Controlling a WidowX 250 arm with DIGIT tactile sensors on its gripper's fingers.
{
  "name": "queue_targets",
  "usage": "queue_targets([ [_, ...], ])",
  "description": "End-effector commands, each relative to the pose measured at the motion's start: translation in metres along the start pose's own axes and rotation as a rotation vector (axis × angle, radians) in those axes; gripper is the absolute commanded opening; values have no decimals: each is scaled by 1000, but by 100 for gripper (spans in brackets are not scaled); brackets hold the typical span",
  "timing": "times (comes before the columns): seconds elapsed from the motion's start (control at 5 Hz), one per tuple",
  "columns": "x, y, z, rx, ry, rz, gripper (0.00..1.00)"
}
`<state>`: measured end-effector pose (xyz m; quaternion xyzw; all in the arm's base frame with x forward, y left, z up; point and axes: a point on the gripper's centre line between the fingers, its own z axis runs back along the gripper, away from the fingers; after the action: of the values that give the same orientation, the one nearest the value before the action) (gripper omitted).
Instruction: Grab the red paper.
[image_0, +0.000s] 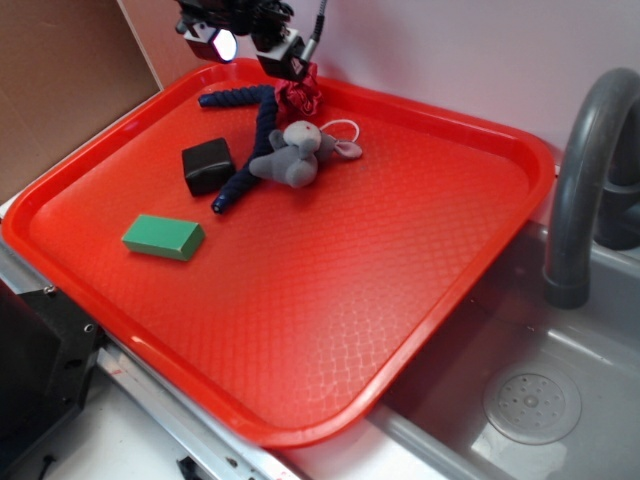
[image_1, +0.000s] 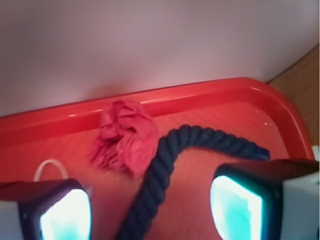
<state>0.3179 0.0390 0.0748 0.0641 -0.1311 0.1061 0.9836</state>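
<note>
The small dark red crumpled paper wad (image_1: 124, 137) sits by the far rim of the big red plastic tray (image_0: 300, 330), looks light and squishy, so I'd pinch its ruffled middle with my gripper (image_1: 150, 210), whose jaws are spread apart.

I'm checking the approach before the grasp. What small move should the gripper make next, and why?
Probably ease forward and down toward the red paper. In the wrist view the gripper is open and empty, the paper lies ahead of it by the tray rim, and the blue rope runs between the fingers.
</note>
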Motion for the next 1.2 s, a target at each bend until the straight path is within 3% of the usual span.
queue_targets([
  [0.0, 31, -8, -23, 26, -49, -31, 100],
  [0.2, 39, -11, -31, 1, -47, -68, 100],
  [0.4, 38, -16, -43, 25, -23, -90, 88],
  [0.6, 34, -20, -42, 62, -45, -94, 0],
  [0.8, 32, -21, -41, 78, -56, -84, 0],
  [1.0, 26, -14, -14, 98, -47, -39, 0],
])
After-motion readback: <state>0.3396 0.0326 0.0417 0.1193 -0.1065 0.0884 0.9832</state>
